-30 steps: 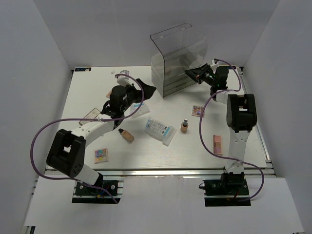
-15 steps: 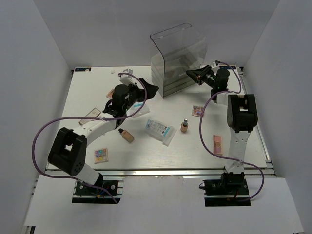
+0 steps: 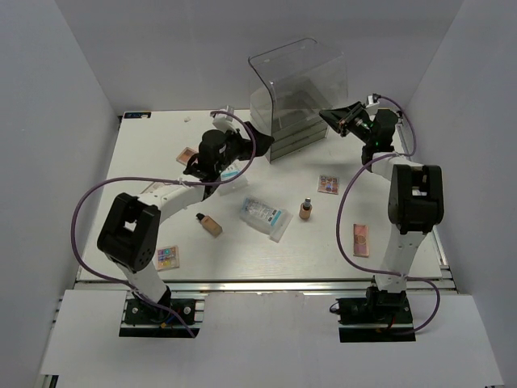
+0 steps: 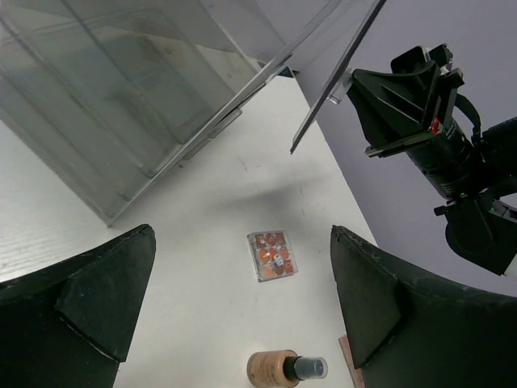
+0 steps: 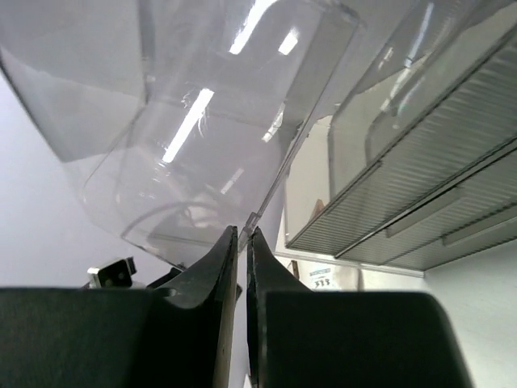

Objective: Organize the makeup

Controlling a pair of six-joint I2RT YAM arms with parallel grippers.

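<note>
Your right gripper (image 5: 244, 232), pinching the thin lid (image 5: 202, 121) of the tall clear acrylic box (image 3: 291, 113), is raising it, readying storage for the makeup (image 3: 264, 214), while your left gripper (image 4: 241, 242), spread and empty, is swinging closer.

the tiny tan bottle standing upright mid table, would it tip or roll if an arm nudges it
It likely tips easily: the tan bottle stands tall and narrow on a small base. Once down it would probably roll, being round; the other bottle lies on its side. It looks rigid and probably light.
</note>
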